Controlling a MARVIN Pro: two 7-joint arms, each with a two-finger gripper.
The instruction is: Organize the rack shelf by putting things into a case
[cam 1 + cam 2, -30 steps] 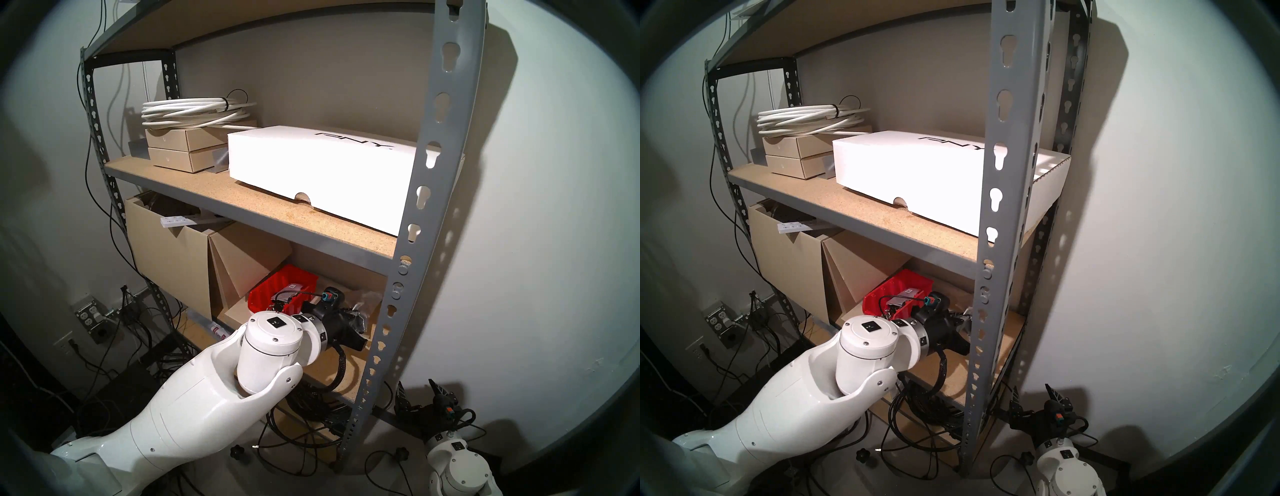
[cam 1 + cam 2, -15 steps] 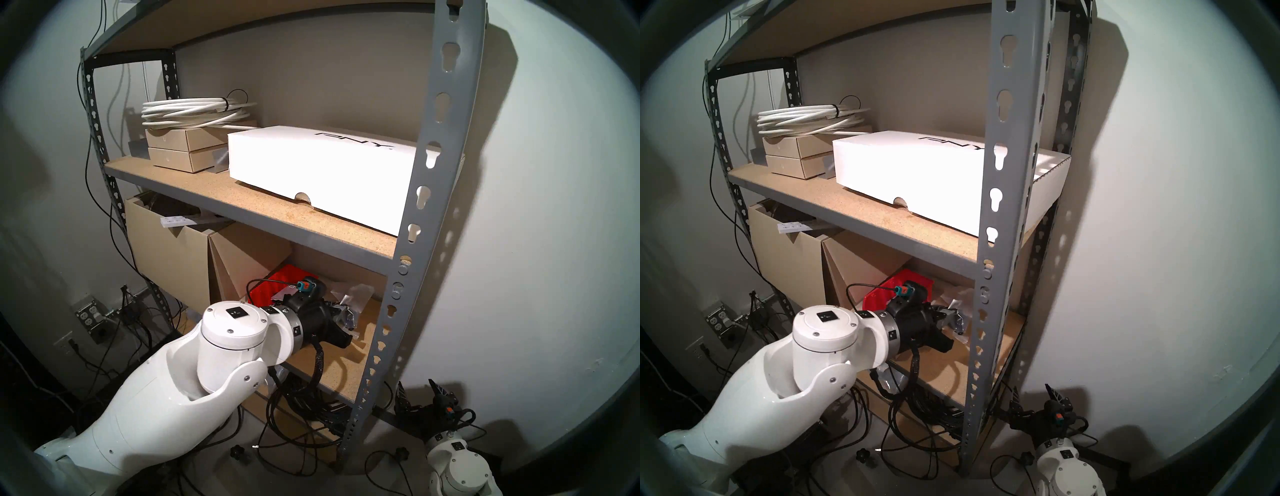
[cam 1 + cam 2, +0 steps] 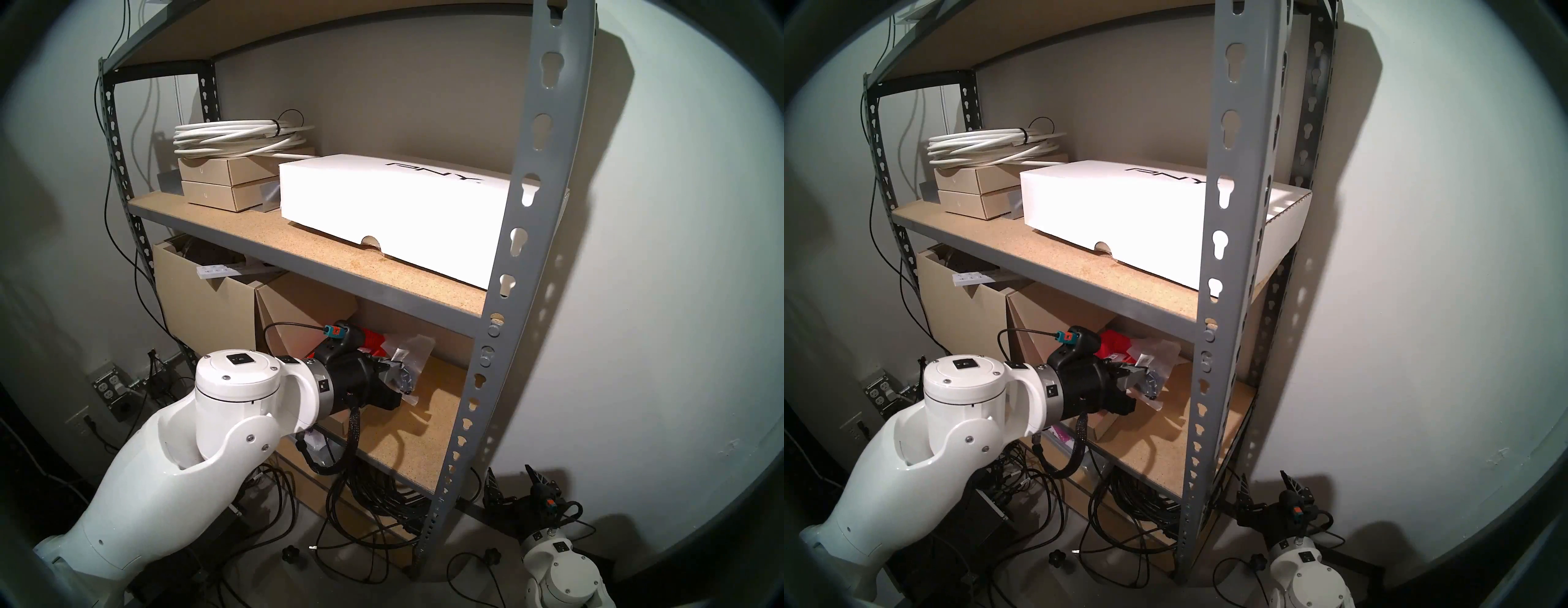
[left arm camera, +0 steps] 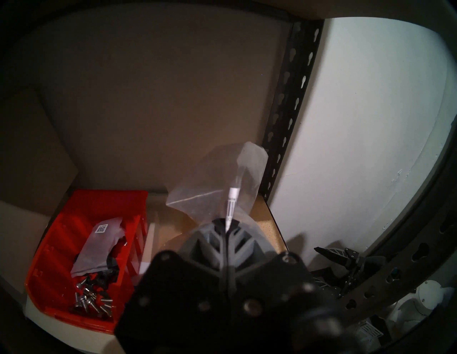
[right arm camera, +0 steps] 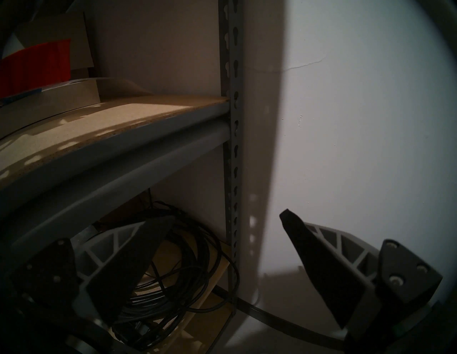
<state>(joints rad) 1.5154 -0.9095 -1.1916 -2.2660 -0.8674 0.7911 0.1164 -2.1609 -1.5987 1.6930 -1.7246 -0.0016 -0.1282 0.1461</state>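
My left gripper (image 4: 226, 228) is shut on a clear plastic bag (image 4: 217, 190), which stands up from the fingertips, above the tan rack shelf (image 4: 269, 222). In the head view the bag (image 3: 413, 354) hangs at the gripper (image 3: 403, 375), just right of the red case (image 3: 375, 339). The case (image 4: 106, 201) sits at lower left in the left wrist view. It holds a flat clear packet with a white label (image 4: 101, 237) and several screws (image 4: 91, 299). My right gripper (image 5: 228, 217) is open and empty, low beside the rack (image 3: 513, 479).
Tan cardboard boxes (image 3: 203, 305) stand left of the case. A white PNY box (image 3: 382, 204) and a white coiled cable (image 3: 237, 136) lie on the shelf above. A black cable tangle (image 3: 373, 501) fills the bottom level. A grey upright (image 3: 479, 382) borders the shelf's right front.
My left arm has pulled back to the left and risen, lifting the clear bag off the shelf board toward the red case. The right arm has not moved.
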